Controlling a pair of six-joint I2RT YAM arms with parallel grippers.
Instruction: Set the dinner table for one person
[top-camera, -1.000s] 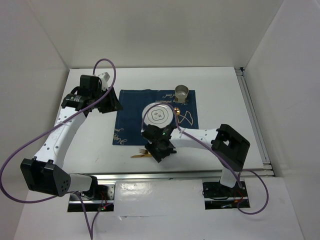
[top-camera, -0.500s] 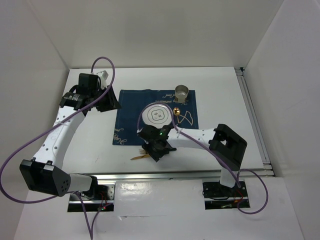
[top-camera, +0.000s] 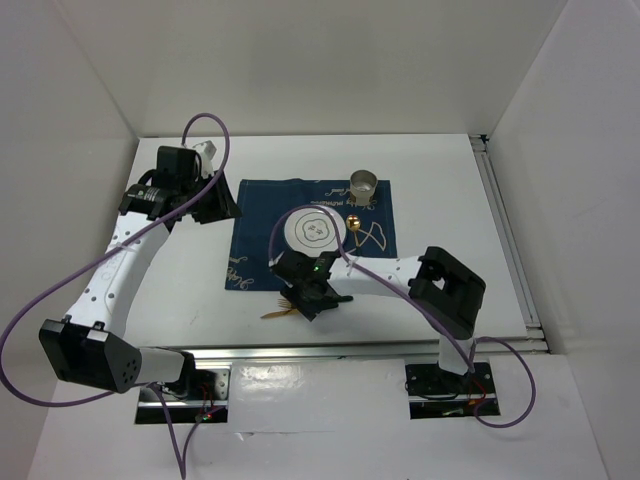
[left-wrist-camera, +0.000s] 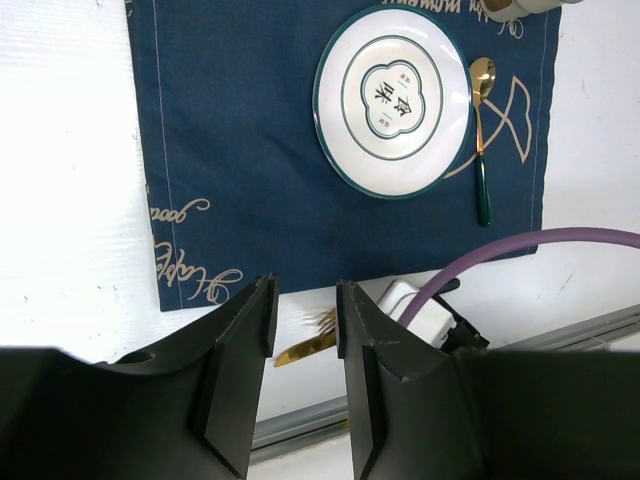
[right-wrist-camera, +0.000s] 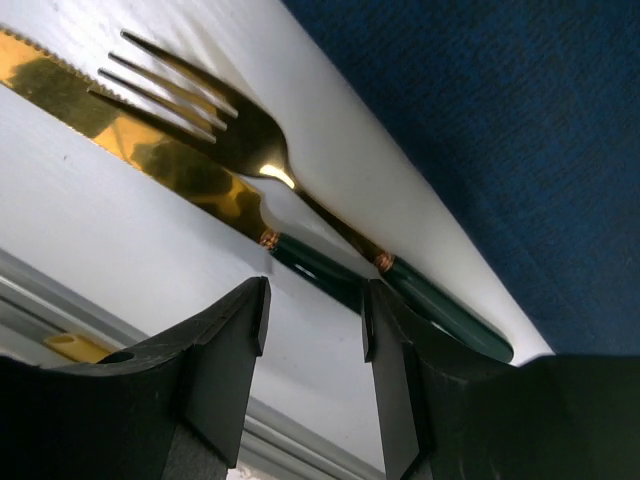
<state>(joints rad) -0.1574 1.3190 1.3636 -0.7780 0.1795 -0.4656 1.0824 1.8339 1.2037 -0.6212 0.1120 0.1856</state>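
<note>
The dinner table (top-camera: 440, 200), the big plain white flat top w/ silver rails, fills the whole floor of the top view, w/ both arms bolted at its near edge. Roughly mid-table lies a navy-blue cloth placemat (top-camera: 262, 215) w/ a white drawing. On the mat are a round white ceramic plate w/ green rings (top-camera: 314, 230), a gold spoon w/ dark green handle (left-wrist-camera: 481, 130) just right of the plate, and a small shiny metal cup (top-camera: 362, 184) at the far edge. A gold fork (right-wrist-camera: 225, 115) and a gold serrated knife (right-wrist-camera: 140, 140), both green-handled, lie side by side on bare table just off the mat's near edge.

What's changed vs a sec ago: the right gripper (right-wrist-camera: 312, 300) has slid left, clear of the plate's near rim, and now sits low over the two green handles. Its jaws have narrowed a bit too. They're parted w/ nothing clamped yet. The knife handle runs into the gap and the fork handle stays in view beyond one finger. The left gripper (left-wrist-camera: 305, 300) hasn't rly budged. It hangs high over the table left of the mat, jaws a little apart and empty.

Imo the plate, spoon and cup are sorted, so the fork + knife are what's left. Looks like it's lining up a pick. Those two lie so close it could prob catch both or nudge one.
</note>
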